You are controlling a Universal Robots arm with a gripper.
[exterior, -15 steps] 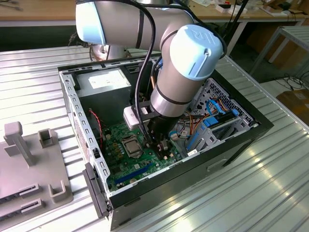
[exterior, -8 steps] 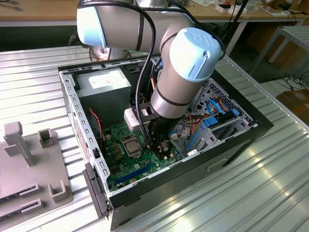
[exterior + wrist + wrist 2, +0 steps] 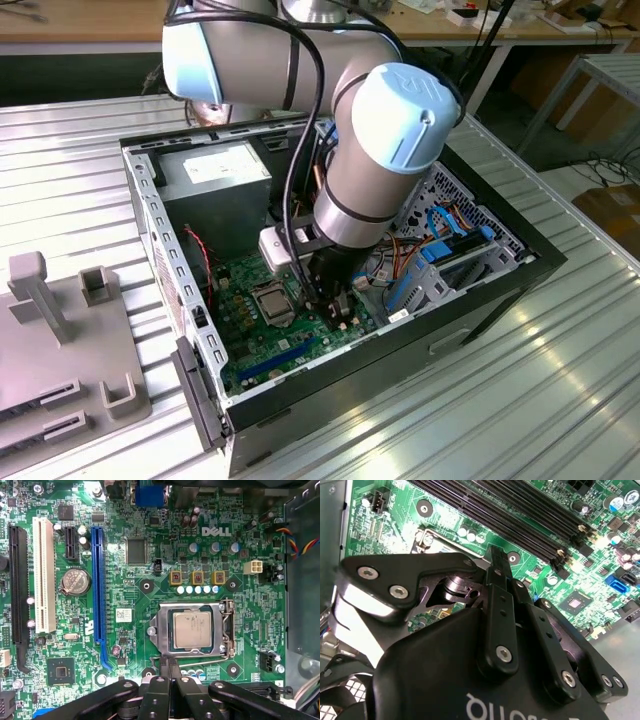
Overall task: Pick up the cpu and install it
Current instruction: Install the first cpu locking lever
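Cpu (image 3: 193, 628) lies flat in the metal-framed socket (image 3: 228, 630) on the green motherboard (image 3: 150, 555), silver face up, frame closed round its edges. In the exterior view the cpu (image 3: 272, 299) sits inside the open computer case (image 3: 480, 290), which rests on the ribbed metal desk (image 3: 520, 400). Claw (image 3: 168, 662) is clenched, fingertips together, grasping nothing. Its tips hover just beside the socket's near edge, next to the cpu, not over it. A blue slot (image 3: 98, 580) runs well apart from the socket.
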